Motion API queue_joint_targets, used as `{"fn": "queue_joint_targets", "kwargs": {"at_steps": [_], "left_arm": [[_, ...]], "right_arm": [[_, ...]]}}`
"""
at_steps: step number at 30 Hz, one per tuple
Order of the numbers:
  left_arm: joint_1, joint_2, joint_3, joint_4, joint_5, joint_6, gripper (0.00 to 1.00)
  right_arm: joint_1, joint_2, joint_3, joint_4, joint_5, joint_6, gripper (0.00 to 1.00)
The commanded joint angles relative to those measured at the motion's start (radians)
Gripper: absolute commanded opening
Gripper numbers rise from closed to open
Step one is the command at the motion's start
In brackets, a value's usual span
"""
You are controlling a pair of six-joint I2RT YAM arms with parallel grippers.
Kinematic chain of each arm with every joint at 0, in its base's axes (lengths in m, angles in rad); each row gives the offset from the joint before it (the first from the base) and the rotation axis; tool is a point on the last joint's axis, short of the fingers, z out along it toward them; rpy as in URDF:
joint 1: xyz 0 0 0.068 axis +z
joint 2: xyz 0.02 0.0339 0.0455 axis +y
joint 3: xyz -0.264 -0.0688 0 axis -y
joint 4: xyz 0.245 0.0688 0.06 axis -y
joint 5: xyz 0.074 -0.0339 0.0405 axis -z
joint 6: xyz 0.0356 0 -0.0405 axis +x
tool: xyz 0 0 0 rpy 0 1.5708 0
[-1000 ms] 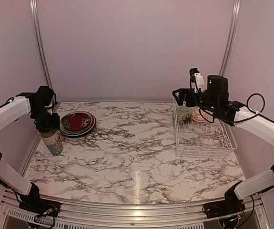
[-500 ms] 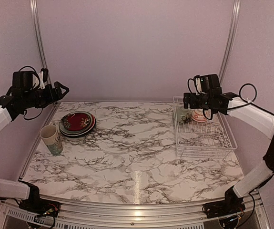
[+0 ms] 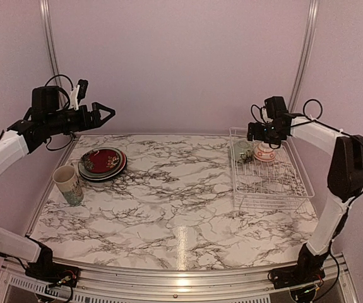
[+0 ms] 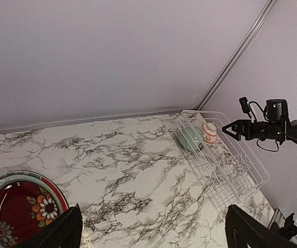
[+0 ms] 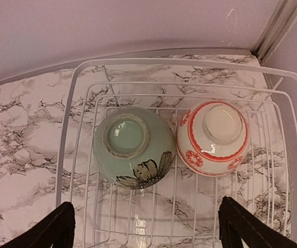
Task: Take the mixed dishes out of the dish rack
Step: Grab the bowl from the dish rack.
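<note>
The white wire dish rack [image 3: 273,184] stands at the right. Two upside-down bowls sit at its far end: a pale green one with a dark flower [image 5: 133,147] and an orange-red-and-white one [image 5: 213,137]. My right gripper [image 5: 145,235] is open and empty, hovering above them [image 3: 254,134]. A stack of plates with the dark red patterned plate on top [image 3: 102,162] and the cream mug with greenish base [image 3: 67,184] stand on the table at the left. My left gripper [image 3: 105,114] is open and empty, raised high above the plates.
The marble table [image 3: 175,202] has pale walls behind and on both sides, with metal rails [image 3: 304,57] in the back corners. The left wrist view shows the rack [image 4: 241,175], both bowls and the right gripper [image 4: 231,128] far across the table.
My left gripper has let go of the mug, which stands on the table, and has risen and swung right. My right gripper has moved lower at the rack's far end, over the bowls.
</note>
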State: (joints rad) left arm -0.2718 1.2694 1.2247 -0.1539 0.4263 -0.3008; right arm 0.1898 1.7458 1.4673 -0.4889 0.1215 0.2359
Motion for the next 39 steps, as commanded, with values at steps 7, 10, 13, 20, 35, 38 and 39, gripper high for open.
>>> {"fn": "queue_joint_targets", "kwargs": {"at_steps": [7,10,13,20,35,38,39], "left_arm": [[-0.001,-0.074,-0.083,-0.018,-0.106,0.107,0.99],[-0.001,-0.078,-0.085,-0.018,-0.101,0.106,0.99],[-0.001,-0.077,-0.085,-0.018,-0.092,0.102,0.99],[-0.001,-0.074,-0.09,-0.01,-0.066,0.091,0.99],[-0.001,-0.061,-0.092,-0.01,-0.054,0.087,0.99],[-0.001,-0.056,-0.091,-0.01,-0.053,0.087,0.99],[0.0,-0.053,-0.091,-0.01,-0.052,0.085,0.99]], "right_arm": [[-0.006,0.35,0.38,-0.132,-0.042,-0.02,0.86],[-0.006,0.402,0.43,-0.144,-0.06,-0.017,0.86],[-0.006,0.437,0.461,-0.147,-0.072,-0.014,0.86],[-0.006,0.496,0.519,-0.151,-0.055,-0.025,0.78],[-0.006,0.568,0.58,-0.177,-0.034,-0.042,0.7],[-0.005,0.567,0.567,-0.169,-0.022,-0.044,0.68],[-0.006,0.567,0.564,-0.166,-0.022,-0.046,0.66]]}}
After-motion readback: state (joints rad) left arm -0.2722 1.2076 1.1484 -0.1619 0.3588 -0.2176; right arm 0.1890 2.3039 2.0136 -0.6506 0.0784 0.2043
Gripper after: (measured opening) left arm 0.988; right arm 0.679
